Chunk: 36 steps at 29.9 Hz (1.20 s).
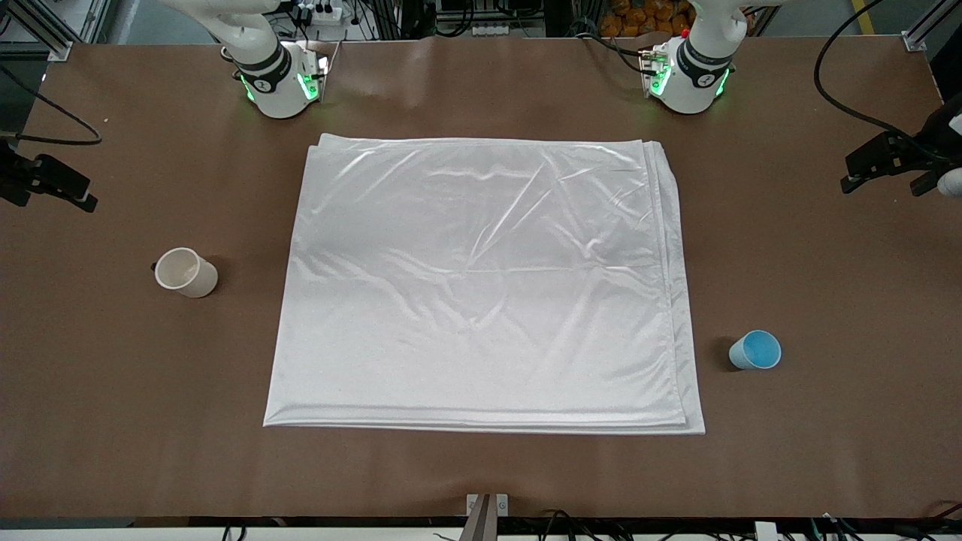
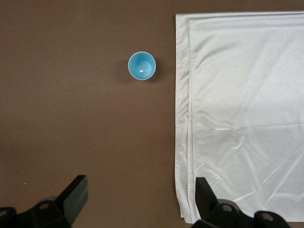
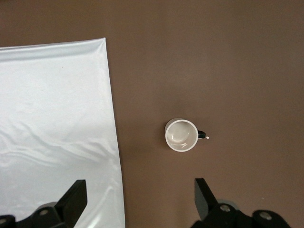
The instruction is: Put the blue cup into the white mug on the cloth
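Observation:
The blue cup [image 1: 755,350] stands upright on the bare table beside the cloth [image 1: 481,285], toward the left arm's end; it also shows in the left wrist view [image 2: 142,65]. The white mug [image 1: 186,272] stands upright on the bare table toward the right arm's end, off the cloth; it also shows in the right wrist view [image 3: 181,135]. My left gripper [image 2: 141,190] is open and empty, high over bare table by the cloth's edge [image 2: 247,109]. My right gripper [image 3: 141,190] is open and empty, high over the cloth's edge [image 3: 52,118].
The brown table [image 1: 827,263] carries only the cloth, mug and cup. The arm bases [image 1: 278,83] stand along the table's edge farthest from the front camera. The grippers show as dark shapes at the front view's side edges [image 1: 887,169].

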### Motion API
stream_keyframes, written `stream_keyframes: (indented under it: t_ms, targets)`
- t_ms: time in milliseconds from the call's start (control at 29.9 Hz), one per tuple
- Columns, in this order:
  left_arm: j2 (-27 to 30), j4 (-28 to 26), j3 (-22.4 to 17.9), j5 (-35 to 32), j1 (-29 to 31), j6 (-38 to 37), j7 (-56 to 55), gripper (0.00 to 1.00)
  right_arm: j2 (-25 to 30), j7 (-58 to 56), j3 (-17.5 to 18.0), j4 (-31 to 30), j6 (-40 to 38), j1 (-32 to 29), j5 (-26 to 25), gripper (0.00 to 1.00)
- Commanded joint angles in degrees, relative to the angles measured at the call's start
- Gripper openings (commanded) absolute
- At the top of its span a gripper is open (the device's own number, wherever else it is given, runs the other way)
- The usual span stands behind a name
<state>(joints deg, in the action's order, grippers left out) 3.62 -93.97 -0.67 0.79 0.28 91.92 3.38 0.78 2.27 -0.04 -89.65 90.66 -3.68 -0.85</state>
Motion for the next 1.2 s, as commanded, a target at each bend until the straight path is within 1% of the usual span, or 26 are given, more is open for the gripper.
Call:
stream_keyframes:
  t_ms: [0, 67, 234, 535, 702, 869, 1102, 1169]
  targets:
    - [0.8, -1.0, 0.4, -1.3, 0.3, 0.5, 1.3, 1.0, -0.4, -0.2, 0.1, 0.9, -0.9, -0.5, 1.0, 1.0]
    - [0.9, -1.8, 0.4, -1.3, 0.3, 0.5, 1.4, 1.0, -0.4, -0.2, 0.1, 1.0, -0.9, -0.4, 0.9, 1.0]
    - [0.4, -1.8, 0.4, -1.2, 0.3, 0.5, 1.3, 1.0, -0.4, -0.1, 0.2, 0.9, -0.9, -0.3, 1.0, 1.0]
    - [-2.7, -1.7, 0.3, -1.4, 0.2, 2.0, 1.4, 1.0, -0.5, -0.5, 0.2, 0.4, -0.6, -0.5, 0.9, 1.0]
    - [-5.0, -1.3, 0.3, -2.0, 0.4, 4.5, 1.5, 1.0, -0.4, -3.0, 0.1, -1.3, 0.5, -1.3, 0.9, 1.0]
    - [-8.1, -1.3, 0.0, -2.3, 0.5, 7.3, 2.5, 1.0, -0.2, -5.7, 0.1, -5.2, 4.9, -2.2, 0.9, 1.0]
    - [-13.1, -1.2, 0.0, -5.2, 0.7, 9.9, 4.1, 1.0, -0.3, -12.9, 0.0, -8.4, 7.2, -3.5, 0.4, 1.0]
    - [-14.1, -1.2, -0.1, -5.3, 0.7, 10.4, 4.6, 1.0, -0.3, -15.3, 0.0, -10.3, 8.3, -4.4, 0.3, 1.0]
